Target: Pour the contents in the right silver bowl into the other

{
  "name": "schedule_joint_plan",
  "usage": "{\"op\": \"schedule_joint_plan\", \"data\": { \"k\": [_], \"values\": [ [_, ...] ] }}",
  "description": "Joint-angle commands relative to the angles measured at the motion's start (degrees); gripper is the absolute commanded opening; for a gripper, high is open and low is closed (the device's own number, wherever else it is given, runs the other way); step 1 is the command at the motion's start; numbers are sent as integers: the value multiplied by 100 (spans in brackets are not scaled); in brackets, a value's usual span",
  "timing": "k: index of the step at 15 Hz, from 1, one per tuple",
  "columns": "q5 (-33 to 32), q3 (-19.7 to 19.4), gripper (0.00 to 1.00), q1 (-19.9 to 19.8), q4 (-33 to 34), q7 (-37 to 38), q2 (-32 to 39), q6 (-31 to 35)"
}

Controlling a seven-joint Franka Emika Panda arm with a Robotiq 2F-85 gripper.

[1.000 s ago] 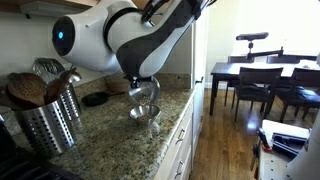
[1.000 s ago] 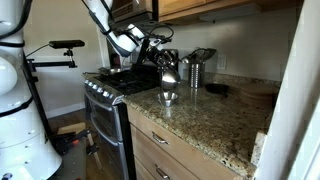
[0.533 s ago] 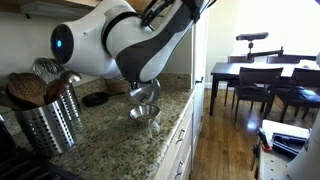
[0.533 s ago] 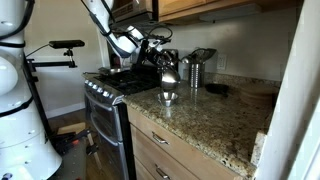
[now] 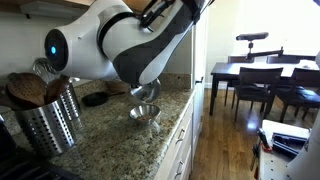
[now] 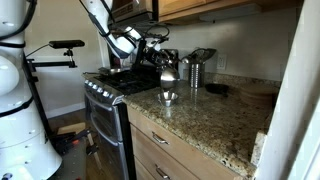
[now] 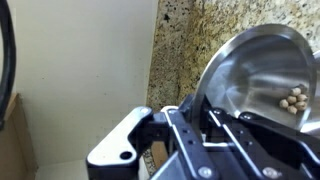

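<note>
Pouring step, roughly midway by the look of it. Gripping the right silver bowl [image 7: 262,70] by its rim with the tool [image 7: 205,112], jaws closed down narrow on the thin metal edge. Hanging tipped above the counter [image 5: 110,140], with the other silver bowl [image 5: 145,113] standing upright at six o'clock just beneath, apart from it, in both exterior views. Showing, in the wrist view, a small cluster of pale round pieces [image 7: 293,99] gathered at four o'clock inside the tilted bowl, not yet over the lip. Cannot tell whether any already lie in the lower bowl. Next, as a judgement: more roll of the wrist to steepen the tilt, with the pouring lip held right over the lower bowl's mouth, and slowly, to avoid loose pieces skipping off the rim onto the stone. After that, setting the emptied bowl down beside the other and letting go.
</note>
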Motion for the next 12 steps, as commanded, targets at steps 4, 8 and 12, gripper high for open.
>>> {"op": "schedule_joint_plan", "data": {
  "k": [4, 8, 12],
  "values": [
    [-80, 64, 6, 62, 206, 92, 182, -204],
    [-164, 37, 7, 99, 241, 149, 262, -323],
    [-247, 34, 6, 133, 255, 173, 322, -390]
  ]
}}
